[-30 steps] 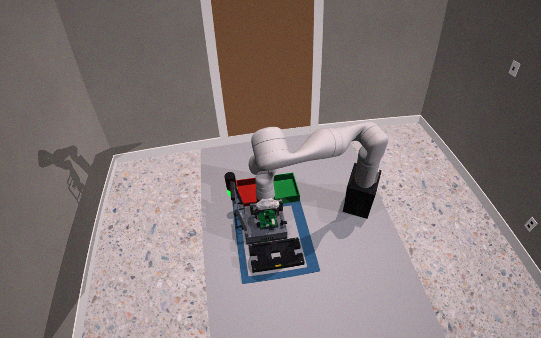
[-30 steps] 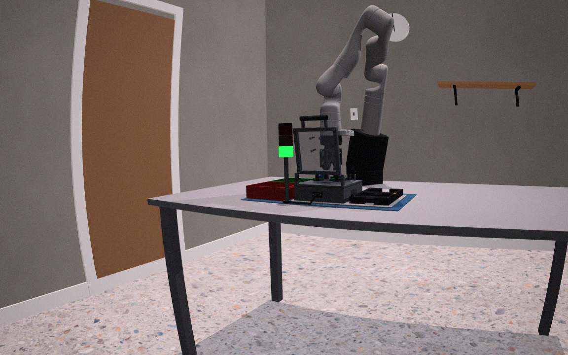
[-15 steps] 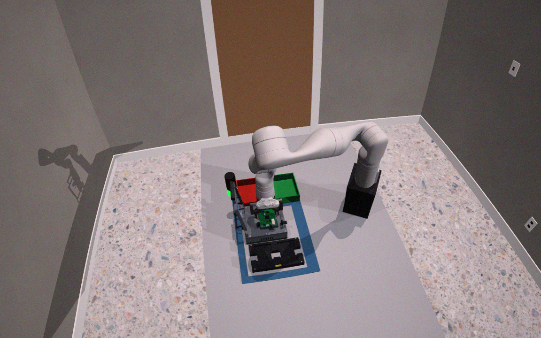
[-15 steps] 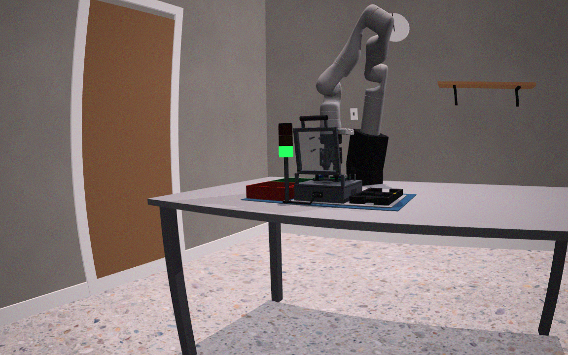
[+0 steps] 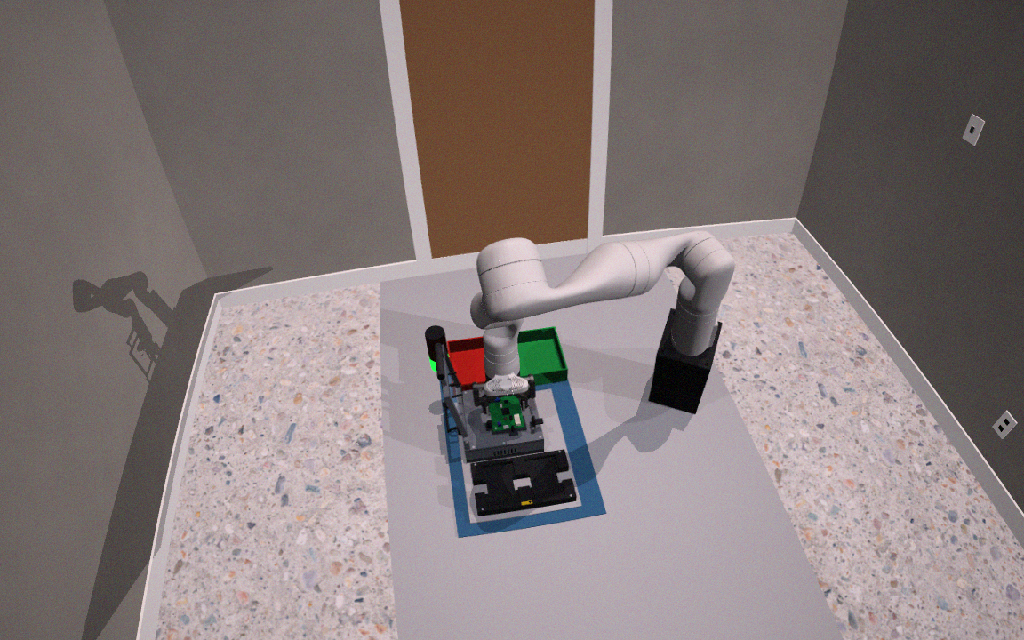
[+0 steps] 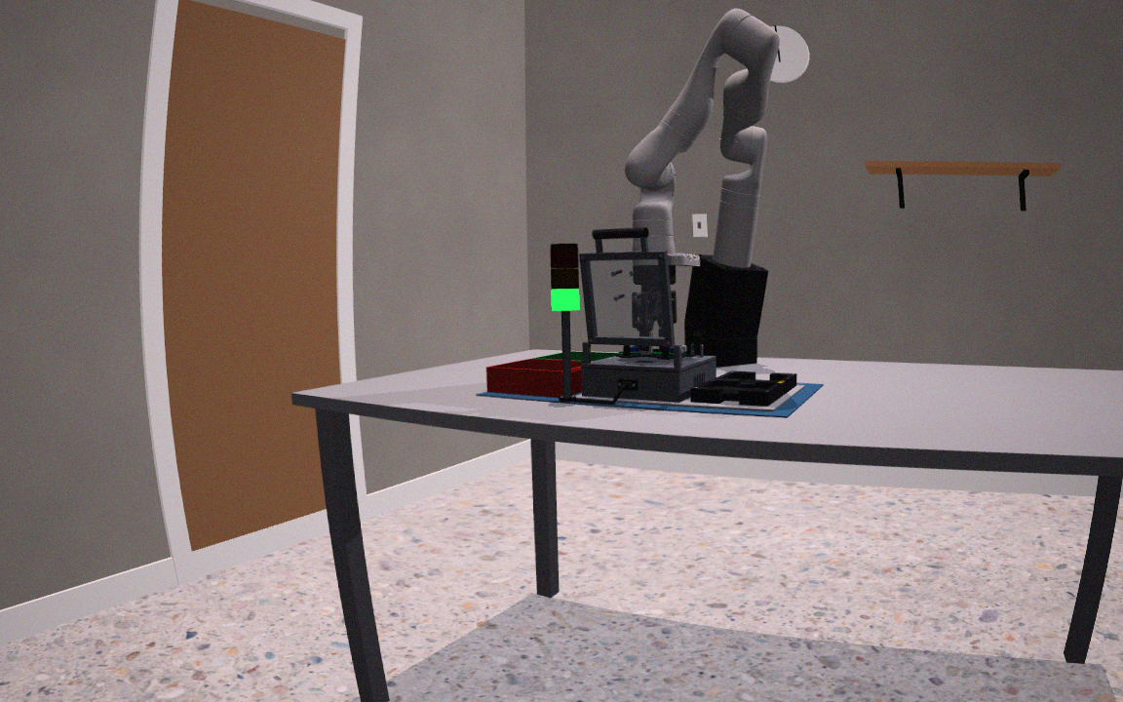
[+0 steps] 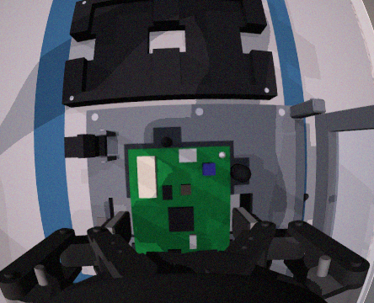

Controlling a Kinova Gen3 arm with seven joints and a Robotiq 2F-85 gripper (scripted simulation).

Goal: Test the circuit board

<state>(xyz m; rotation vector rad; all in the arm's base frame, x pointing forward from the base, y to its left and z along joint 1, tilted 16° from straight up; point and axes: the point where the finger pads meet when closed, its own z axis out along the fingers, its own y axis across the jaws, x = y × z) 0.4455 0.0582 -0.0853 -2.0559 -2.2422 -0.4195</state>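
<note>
The green circuit board [image 5: 506, 414] [image 7: 204, 198] lies component side up in the tester [image 5: 500, 443] [image 6: 648, 381] [image 7: 225, 122]. Its white connector [image 7: 146, 177] is at the upper left in the wrist view. A silver pin tip [image 7: 221, 155] shows at its upper right corner; the other pin is not seen. My gripper [image 6: 652, 335] [image 7: 181, 223] is open, with one finger on each side of the board's near part and a gap on both sides. The lid [image 6: 622, 256] [image 7: 355, 118] stands open. The signal light [image 5: 433, 365] [image 6: 564, 299] is green. The hook [image 7: 90, 146] stands opposite the lid.
The black tray [image 5: 532, 469] [image 6: 744, 390] [image 7: 124, 63] is empty beside the tester. The red bin [image 5: 466, 362] [image 6: 530, 379] and green bin [image 5: 543, 357] are behind the tester. Black round posts [image 7: 167, 141] [image 7: 241, 172] stand beside the board.
</note>
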